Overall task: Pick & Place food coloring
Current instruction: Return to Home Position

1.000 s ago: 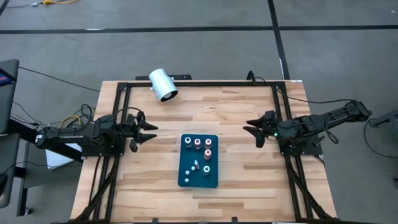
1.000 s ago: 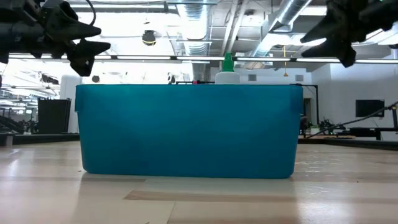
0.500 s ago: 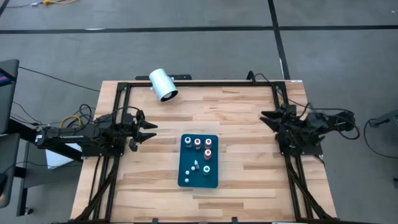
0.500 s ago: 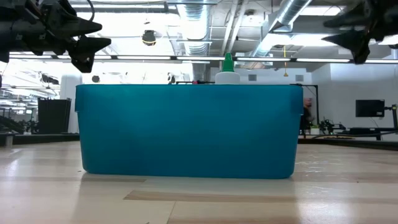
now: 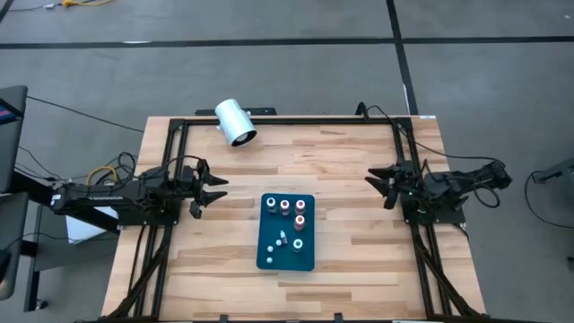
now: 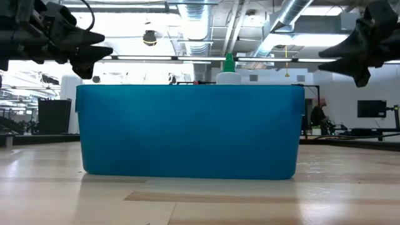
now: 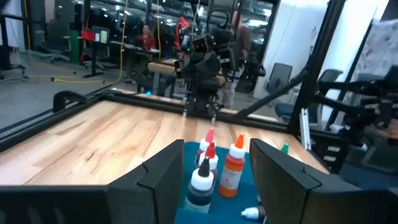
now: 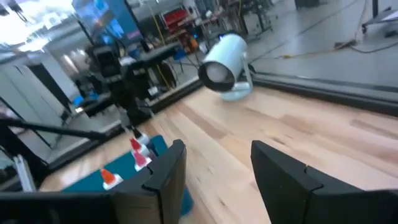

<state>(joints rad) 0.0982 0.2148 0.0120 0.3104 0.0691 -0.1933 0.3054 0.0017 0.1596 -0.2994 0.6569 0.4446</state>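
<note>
All the bottles [image 5: 285,205] in view are inside the bin [image 5: 308,262], which sits midway between the worktop's [image 5: 359,260] left and right edges. None shows on the bare wood around it. By that, the picking and placing looks done, and all that seems left is for the arms to park.

Most bottles stand upright in the bin's back half. A couple of small ones lie on their sides nearer its front.

The left gripper [image 5: 213,190] hovers by the left edge and the right gripper [image 5: 377,184] by the right edge, both well apart from the bin. Each wrist view shows its jaws released, with nothing between the fingers [image 7: 155,180].

The bin is smooth teal plastic, rectangular with rounded corners and straight, opaque walls. From table height only one green nozzle [image 6: 228,64] pokes above its rim. The bottles look like soft squeeze plastic with round bodies and tapered cone tips in red, orange, green and white; one has dark contents. The worktop is pale jointed planks with a satin finish, framed by black metal rails [image 5: 287,122]. A glossy white cylinder [image 5: 235,122] lies at the back edge, nearer the left corner.
</note>
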